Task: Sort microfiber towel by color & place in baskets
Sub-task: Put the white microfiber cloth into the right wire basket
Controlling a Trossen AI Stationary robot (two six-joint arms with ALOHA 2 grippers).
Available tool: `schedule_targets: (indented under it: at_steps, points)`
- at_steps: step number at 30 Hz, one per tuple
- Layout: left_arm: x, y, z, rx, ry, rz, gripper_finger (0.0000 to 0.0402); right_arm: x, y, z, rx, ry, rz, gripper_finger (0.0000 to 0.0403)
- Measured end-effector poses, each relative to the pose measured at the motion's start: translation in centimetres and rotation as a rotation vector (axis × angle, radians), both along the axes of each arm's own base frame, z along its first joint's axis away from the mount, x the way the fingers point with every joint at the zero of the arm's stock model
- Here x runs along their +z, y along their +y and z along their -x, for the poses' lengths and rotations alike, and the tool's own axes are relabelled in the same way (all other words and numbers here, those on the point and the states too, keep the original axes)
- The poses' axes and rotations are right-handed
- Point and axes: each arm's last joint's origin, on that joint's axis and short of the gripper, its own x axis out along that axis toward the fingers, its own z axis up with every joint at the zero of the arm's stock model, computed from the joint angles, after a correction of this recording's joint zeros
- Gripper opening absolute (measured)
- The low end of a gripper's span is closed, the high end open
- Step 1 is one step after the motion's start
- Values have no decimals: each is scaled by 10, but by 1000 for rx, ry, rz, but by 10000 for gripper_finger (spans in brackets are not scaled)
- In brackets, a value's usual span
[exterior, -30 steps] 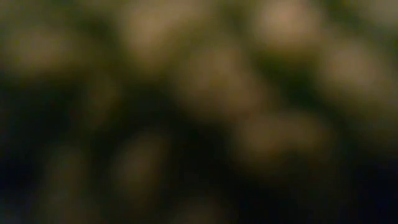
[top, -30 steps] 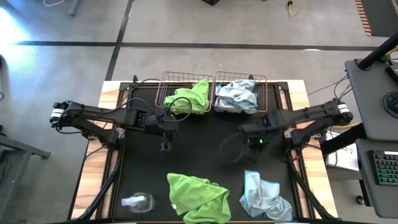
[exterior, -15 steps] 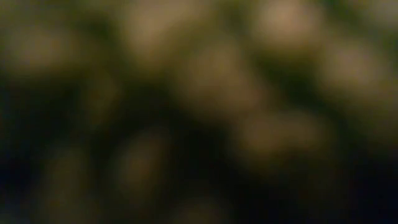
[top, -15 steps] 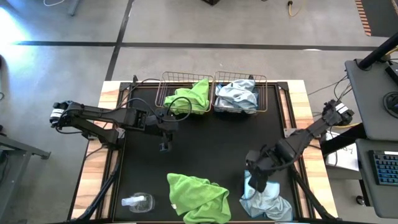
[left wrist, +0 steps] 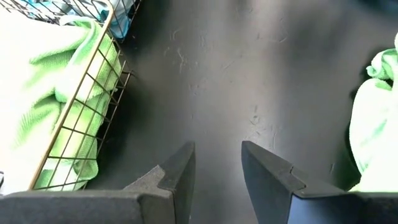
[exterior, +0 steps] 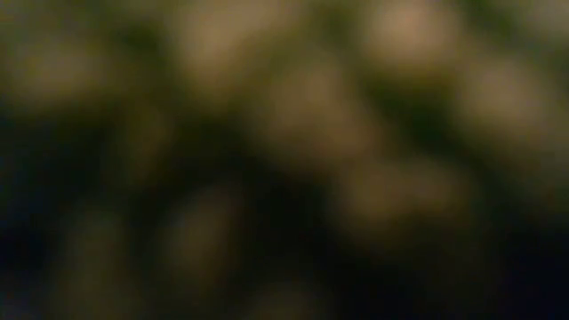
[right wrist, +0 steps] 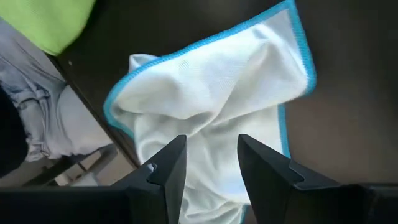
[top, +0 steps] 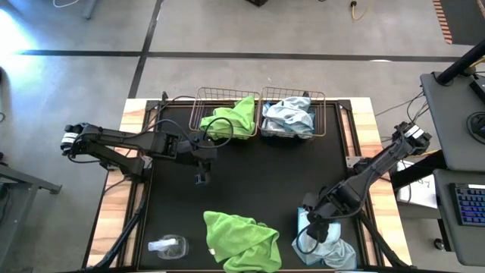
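1. Grey concrete floor surrounds the table (top: 250, 171), which has a black mat on top and bare wood along its left and right edges.
2. We see two wire baskets touching side by side at the table's far edge: the left basket (top: 198, 102) holds a green towel (top: 233, 117), the right basket (top: 322, 98) a pale blue towel (top: 288, 115).
3. Near the table's front edge we find a loose green towel (top: 239, 239), and beside it, toward the front right corner, a loose blue towel (top: 333, 250) with a bright blue hem.
4. A clear plastic item (top: 167, 245) lies near the front left corner.
5. Our right claw (top: 312, 231) hangs directly over the loose blue towel (right wrist: 205, 106), fingers parted a moderate way on either side of a raised fold, gripping nothing.
6. Our left claw (top: 201, 176) waits above bare mat, just in front of the left basket (left wrist: 74, 112), fingers moderately apart and empty.
7. We cannot make out anything in the low view.
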Motion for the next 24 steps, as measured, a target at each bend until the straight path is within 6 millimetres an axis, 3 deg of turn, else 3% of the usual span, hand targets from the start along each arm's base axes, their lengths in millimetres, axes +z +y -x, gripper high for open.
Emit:
schedule_targets:
  at_steps: [8, 24]
  points:
    - [0, -1, 0, 17, -7, 18, 115, -33, -2, 3, 33, -44, -42, 137]
    - [0, -2, 0, 16, -8, 21, 115, -62, -5, 6, 37, -130, -101, 137]
